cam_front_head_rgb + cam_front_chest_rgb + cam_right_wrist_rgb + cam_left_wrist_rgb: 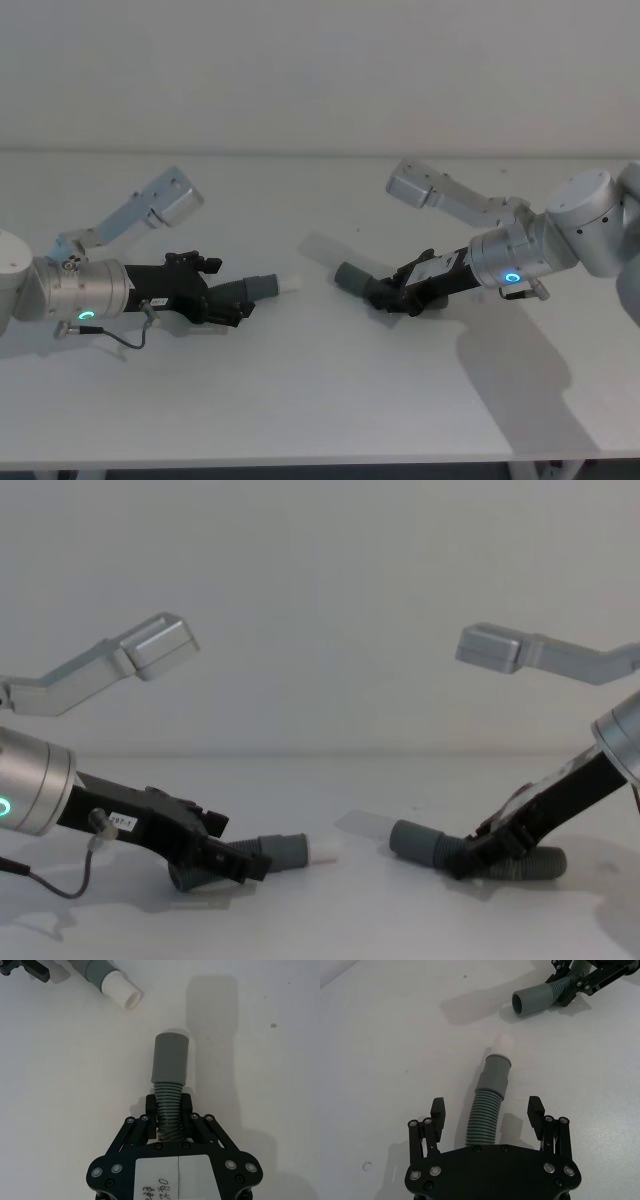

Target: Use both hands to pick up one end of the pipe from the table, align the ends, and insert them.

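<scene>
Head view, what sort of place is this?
Probably a robotics lab bench: bare white table, blank wall behind, the white-tipped hose at the left hand, the plain-cuffed hose in the right hand.

Left hose [262, 288] opposite right hose [352, 277]

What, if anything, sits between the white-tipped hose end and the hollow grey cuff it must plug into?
Nothing visible: only bare matte white table separates the white stub nozzle from the hollow smooth grey cuff. The black right gripper is clamped on that cuff's corrugated hose; the open left gripper straddles the other.
</scene>
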